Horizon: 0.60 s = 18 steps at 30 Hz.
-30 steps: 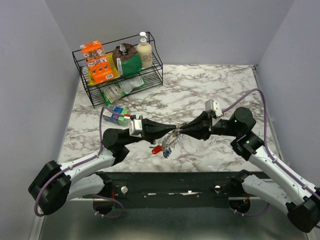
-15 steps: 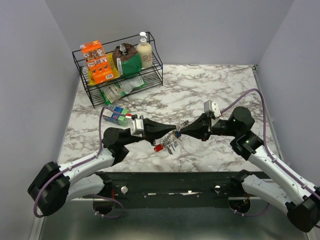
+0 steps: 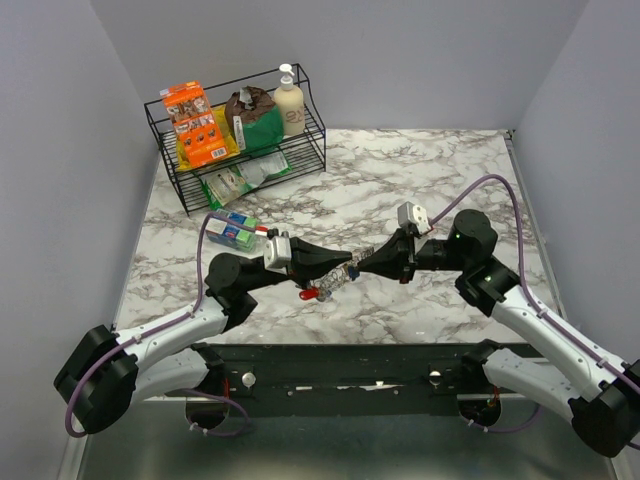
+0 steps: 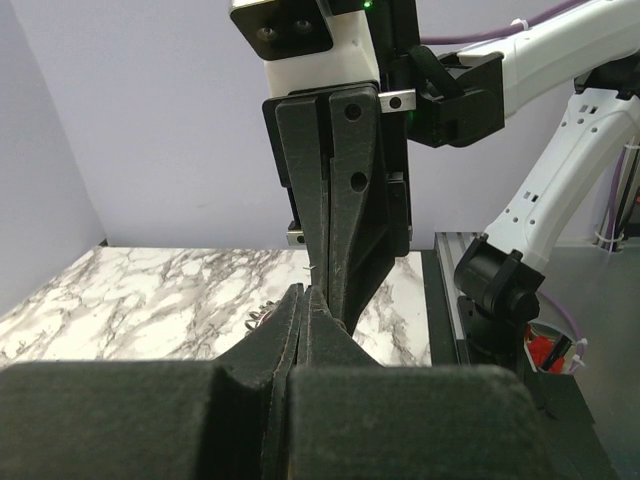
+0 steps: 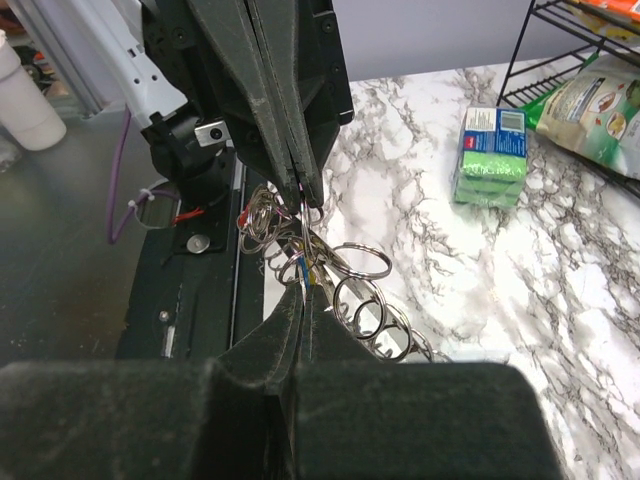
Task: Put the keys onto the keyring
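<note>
**Both claws closed on keyring, held above table**

The left gripper (image 3: 347, 268) and the right gripper (image 3: 362, 264) are almost tip to tip over the front-middle of the white-grey marble table (image 3: 400, 190). Between them is the thin silver chain-like metal keyring (image 3: 338, 276), lifted off the surface.

Left wrist cam: the left gripper (image 4: 305, 298) has its jaws pressed together, no gap visible. The right gripper (image 4: 322, 285) comes down from above, also closed, and its tip is just short of the left one.

Right wrist cam: the right gripper (image 5: 303, 300) pinches a thin wire of the keyring (image 5: 362, 262). The left gripper (image 5: 308, 192) pinches the same wire just beyond. Several round silver rings hang beside and below the tips.

The small keys w/ coloured plastic heads hang under the ring; a red head (image 3: 308, 294) is lowest, on the left arm's side. A blue plastic piece shows near the right gripper.

A green-blue sponge pack (image 3: 230, 230) lies near the left arm. The black wire rack (image 3: 318, 135) w/ packets stands at the far left corner.
</note>
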### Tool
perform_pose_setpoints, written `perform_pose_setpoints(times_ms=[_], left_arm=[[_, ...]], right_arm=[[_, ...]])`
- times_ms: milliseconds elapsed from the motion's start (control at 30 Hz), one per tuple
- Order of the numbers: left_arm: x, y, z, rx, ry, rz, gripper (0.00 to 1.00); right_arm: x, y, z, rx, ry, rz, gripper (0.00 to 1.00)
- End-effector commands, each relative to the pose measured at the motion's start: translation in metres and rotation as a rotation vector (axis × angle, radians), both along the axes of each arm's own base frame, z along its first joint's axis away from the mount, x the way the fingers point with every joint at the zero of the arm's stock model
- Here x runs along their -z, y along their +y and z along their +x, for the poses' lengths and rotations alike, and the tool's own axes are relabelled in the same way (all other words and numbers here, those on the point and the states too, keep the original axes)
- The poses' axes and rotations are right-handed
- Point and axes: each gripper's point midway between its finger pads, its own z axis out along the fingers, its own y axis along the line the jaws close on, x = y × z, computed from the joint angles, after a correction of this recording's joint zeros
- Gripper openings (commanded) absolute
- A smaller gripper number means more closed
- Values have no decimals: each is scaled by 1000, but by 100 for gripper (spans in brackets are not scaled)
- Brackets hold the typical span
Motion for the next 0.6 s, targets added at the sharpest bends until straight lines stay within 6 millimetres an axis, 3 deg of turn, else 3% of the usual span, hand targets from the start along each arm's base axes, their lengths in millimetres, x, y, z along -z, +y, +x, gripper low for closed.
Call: perform_pose_setpoints(times_ms=[0,200,567], left_arm=[[-27,9,1,-45,-60,-77,0],[-25,10,3,-57,-51,-77,0],[-22,11,5,-74,-49,-64,0]], right_arm=[[0,0,-4,-27,6,-15,5],[1,0,-7,-48,4,-21,10],[-8,-8,-6,24,-51,-3,45]])
